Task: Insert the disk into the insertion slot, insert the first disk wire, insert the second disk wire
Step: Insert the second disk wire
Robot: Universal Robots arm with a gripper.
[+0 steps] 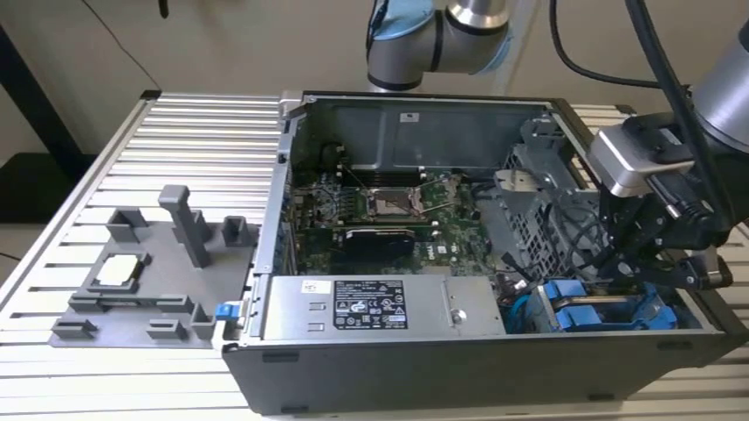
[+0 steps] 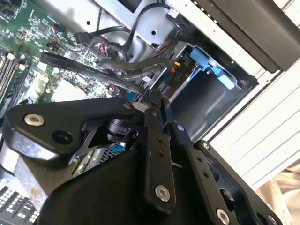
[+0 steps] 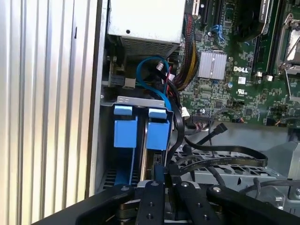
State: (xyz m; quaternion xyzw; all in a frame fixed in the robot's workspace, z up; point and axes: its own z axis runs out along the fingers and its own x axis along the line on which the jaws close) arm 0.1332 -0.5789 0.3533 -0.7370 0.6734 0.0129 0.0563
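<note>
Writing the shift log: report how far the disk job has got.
Done, apparently: the disk sits in the insertion slot beside an empty space. In hand: the gripper is down among the black wires at the disk's end. Left: neither wire's plugging can be confirmed; their connectors are hidden.

One blue-framed drive in the grey drive bay

The disk (image 3: pixel 157 133) sits upright in the insertion slot (image 3: pixel 140 100), just beside an empty space. In the exterior view the slot (image 1: pixel 609 311) is at the case's near corner on the exterior view's right, blue carrier tabs facing up.
</note>
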